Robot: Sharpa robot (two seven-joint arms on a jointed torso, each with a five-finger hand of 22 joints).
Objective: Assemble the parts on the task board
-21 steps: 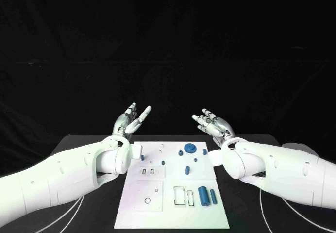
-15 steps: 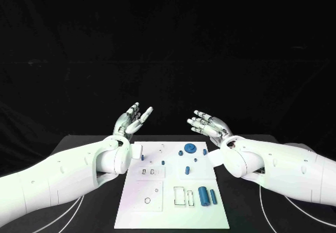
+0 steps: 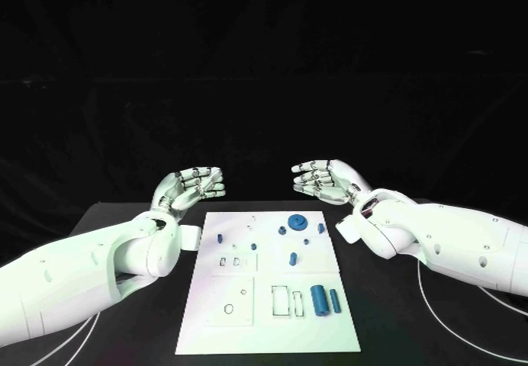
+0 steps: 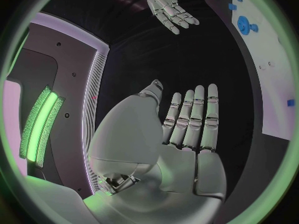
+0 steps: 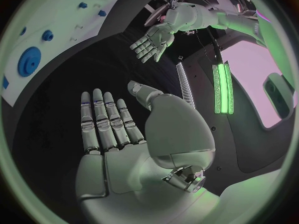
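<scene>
The white task board (image 3: 244, 324) lies in the middle of the table, also seen in the left wrist view (image 4: 269, 79) and the right wrist view (image 5: 69, 16). Blue parts sit on it: a round disc (image 3: 297, 222) (image 4: 246, 24) (image 5: 29, 60) at the far end, several small pieces near it such as one (image 3: 293, 259), and two cylinders (image 3: 318, 299) (image 3: 334, 300) lying at the near right. My left hand (image 3: 187, 187) (image 4: 187, 122) (image 5: 149, 42) and right hand (image 3: 325, 179) (image 5: 109, 119) (image 4: 169, 7) hover beyond the board's far end, fingers stretched out, holding nothing.
The black table (image 3: 132, 320) runs on both sides of the board. White cables (image 3: 435, 305) lie on it under both arms. My forearms flank the board's far corners.
Both hands have tipped over from fingers pointing up to fingers levelled and facing each other. The left hand has drifted slightly left. The head view has shifted a little.
</scene>
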